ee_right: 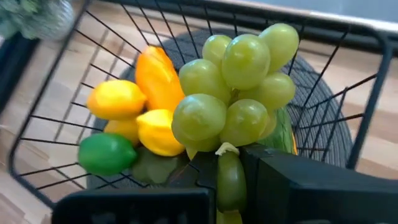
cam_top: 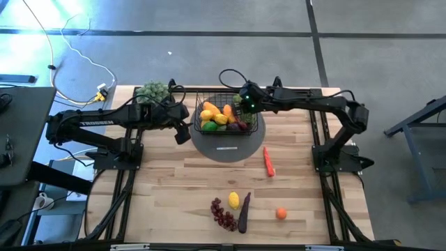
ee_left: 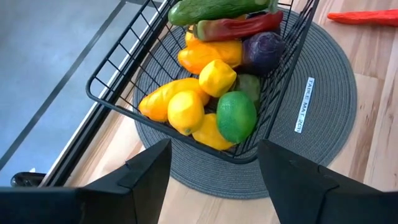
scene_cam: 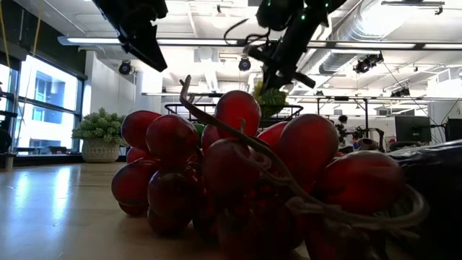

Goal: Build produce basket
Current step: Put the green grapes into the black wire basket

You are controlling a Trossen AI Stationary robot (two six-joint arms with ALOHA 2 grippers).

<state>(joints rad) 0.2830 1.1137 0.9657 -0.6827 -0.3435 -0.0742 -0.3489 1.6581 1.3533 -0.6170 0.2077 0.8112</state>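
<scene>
A: What lies nearest the front edge of the table?

B: A bunch of purple grapes [cam_top: 224, 213], with a dark eggplant [cam_top: 244, 213] and a yellow lemon [cam_top: 234, 200] just beside it, and a small orange fruit [cam_top: 281, 213] a little to the right. Farther in, a red carrot [cam_top: 268, 161] lies alone on the wood.

A: And the basket?

B: The basket [cam_top: 205, 106] stands on a round grey mat [cam_top: 224, 149] toward the far side, between the two arms. Lemons, orange mangoes, a lime [ee_left: 236, 116], a cucumber [ee_left: 214, 9] and a red pepper [ee_left: 239, 26] lie inside.

A: The grippers?

B: The left gripper [ee_left: 211, 177] hangs just beside the basket's left end, fingers apart and empty. The right gripper [ee_right: 227, 171] is above the basket's right part, clamped tight on the stem of a green grape bunch [ee_right: 236, 87], which hangs over the fruit. A grey-green leafy bunch [cam_top: 152, 90] sits at the far left corner.
</scene>
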